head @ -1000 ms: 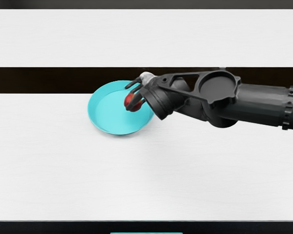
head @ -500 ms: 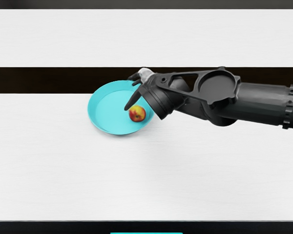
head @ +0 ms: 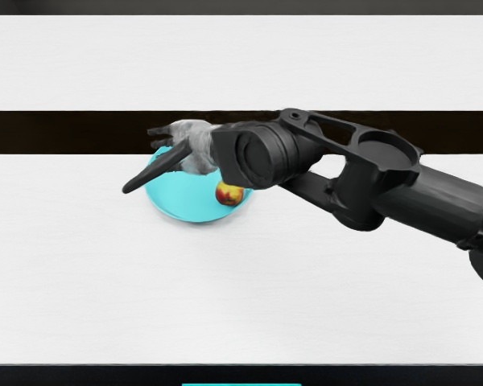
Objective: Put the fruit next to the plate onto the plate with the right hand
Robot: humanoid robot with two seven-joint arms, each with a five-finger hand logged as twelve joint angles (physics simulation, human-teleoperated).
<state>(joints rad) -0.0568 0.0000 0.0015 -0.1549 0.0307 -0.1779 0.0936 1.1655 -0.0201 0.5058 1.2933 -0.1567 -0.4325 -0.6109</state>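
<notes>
The apple point(head: 229, 194) lies on the plate point(head: 181, 205), in its right part, close to the right rim. It is red with a yellow patch. It rests on the plate's floor, apart from every finger. The plate is teal, round and shallow, and stands on the white table point(head: 145, 281), near the table's far edge.

The right hand point(head: 183, 151) hangs over the far half of the plate and hides much of it. It holds nothing: its fingers point(head: 149, 175) are spread apart and stretched out, pointing left. One long dark finger reaches past the plate's left rim, with its tip over the table just left of the plate. A shorter finger shows beyond the plate's far-left rim, against the dark band point(head: 64, 133) that runs behind the table. How high the hand is above the plate cannot be told from this one view.

The thick dark cuff point(head: 258, 154) of the wrist sits over the plate's far-right rim, and the apple shows just below it in the picture. The right arm point(head: 386, 189) comes in from the right of the plate, slanting up from the picture's lower right edge to the wrist.
</notes>
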